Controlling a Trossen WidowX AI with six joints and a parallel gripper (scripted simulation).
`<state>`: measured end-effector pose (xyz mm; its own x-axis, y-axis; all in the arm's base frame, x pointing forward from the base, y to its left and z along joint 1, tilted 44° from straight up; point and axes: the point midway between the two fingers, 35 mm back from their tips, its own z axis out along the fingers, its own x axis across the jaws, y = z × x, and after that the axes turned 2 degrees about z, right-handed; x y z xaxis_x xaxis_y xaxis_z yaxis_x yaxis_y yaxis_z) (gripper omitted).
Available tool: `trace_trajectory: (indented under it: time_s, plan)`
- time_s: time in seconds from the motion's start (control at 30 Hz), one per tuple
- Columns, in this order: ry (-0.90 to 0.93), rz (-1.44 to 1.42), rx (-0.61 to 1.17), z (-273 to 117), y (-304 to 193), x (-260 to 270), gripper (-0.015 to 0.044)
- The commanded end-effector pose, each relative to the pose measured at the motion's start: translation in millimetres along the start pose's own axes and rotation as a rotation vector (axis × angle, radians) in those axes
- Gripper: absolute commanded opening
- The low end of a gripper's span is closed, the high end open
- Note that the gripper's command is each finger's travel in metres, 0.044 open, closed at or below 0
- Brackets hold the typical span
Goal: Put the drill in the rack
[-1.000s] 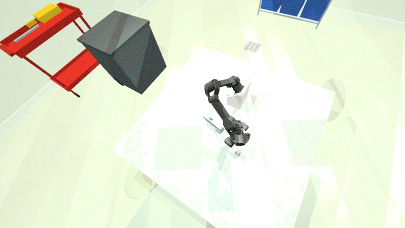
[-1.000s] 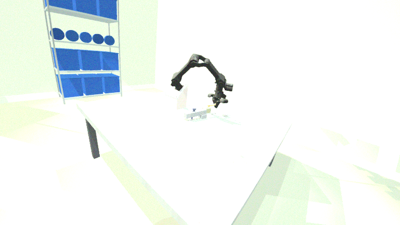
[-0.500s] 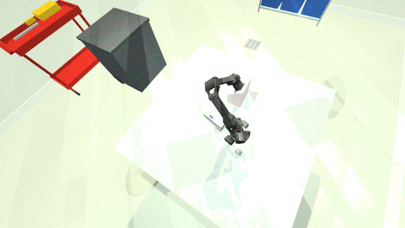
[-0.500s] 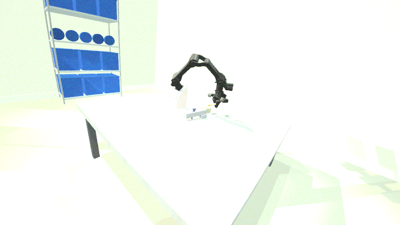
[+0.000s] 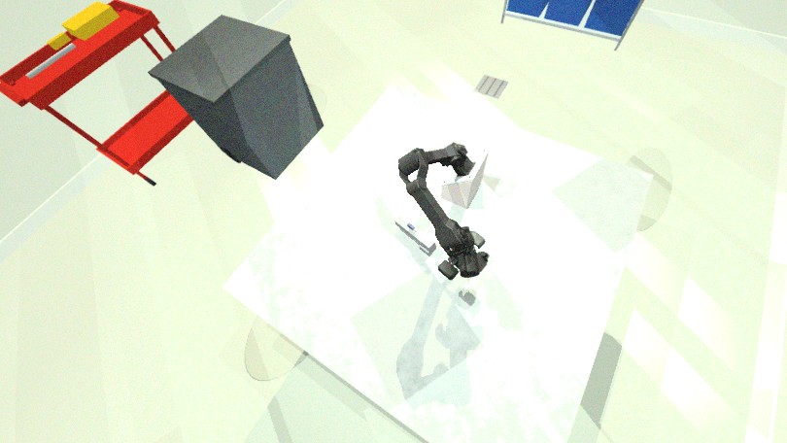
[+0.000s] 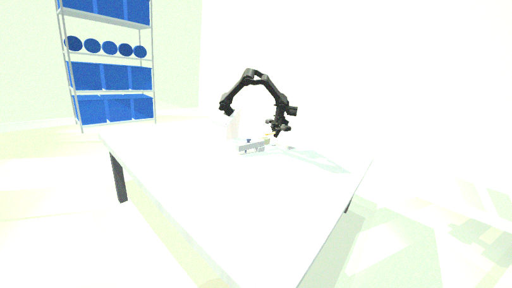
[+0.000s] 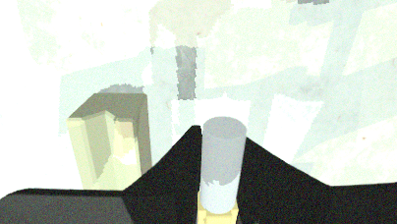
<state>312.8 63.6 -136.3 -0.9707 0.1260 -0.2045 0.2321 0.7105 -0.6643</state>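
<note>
My gripper point(image 6: 275, 134) point(image 7: 209, 134) is shut on the drill. The drill point(image 7: 220, 179) shows in the wrist view as a grey cylinder with a yellow part below it; in the exterior view a thin yellow part point(image 6: 268, 134) sticks out left of the fingers. I hold it above the table. A pale yellow block with a V-shaped notch, seemingly the rack point(image 7: 135, 105) point(image 6: 267, 141), stands left of the fingers in the wrist view. A long grey fixture point(image 5: 415, 237) point(image 6: 250, 146) bears a small blue piece, seemingly the key point(image 5: 410, 225) point(image 6: 248, 140); how far down it is, I cannot tell.
A pale upright panel point(image 5: 476, 179) point(image 6: 233, 125) stands by the arm's base. The white table point(image 5: 330, 341) point(image 6: 232, 200) is washed out by glare and crossed by shadows. A dark grey bin point(image 5: 269, 98), a red cart point(image 5: 146, 129) and a shelf with blue boxes point(image 6: 118, 76) are beyond the table.
</note>
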Motion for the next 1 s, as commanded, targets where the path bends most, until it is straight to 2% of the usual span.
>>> trace_trajectory:
  time_s: [0.0,0.97]
  plan:
    - [-0.003,0.006,-0.005,0.3,1.3,7.0,0.0000]
    - [-0.001,0.005,-0.006,5.1,9.0,61.1,0.0000]
